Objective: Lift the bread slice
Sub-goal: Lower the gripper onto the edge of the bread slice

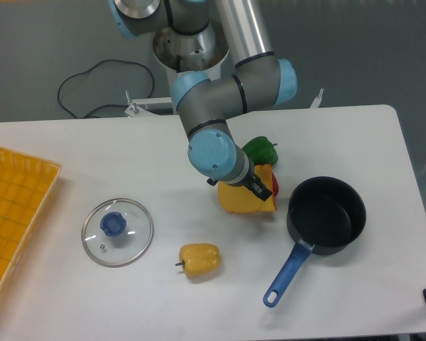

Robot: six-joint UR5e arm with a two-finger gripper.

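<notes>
A: Where is the bread slice (pixel 243 201)?

B: Flat on the white surface (pixel 355 142), just left of the dark pot (pixel 326 215), with a green pepper (pixel 259 150) at its upper edge and something red (pixel 274 186) peeking out at its right side

A: And the gripper (pixel 259 189)?

B: Over the slice's upper right part, dark fingers angled down toward it. I cannot tell whether they are open or closed, nor whether they touch the slice; the wrist hides too much

A: So which step is this?

B: I judge it the approach, lining up for the grasp. Next it needs the fingers to straddle an edge of the thin slab and close, then lift straight up, clear of the pepper and pot

A: Anything else around?

B: A yellow pepper (pixel 199 260) lies nearer the front, a glass lid (pixel 118 231) to the left, well apart, and a yellow tray (pixel 14 206) at the far left edge
</notes>
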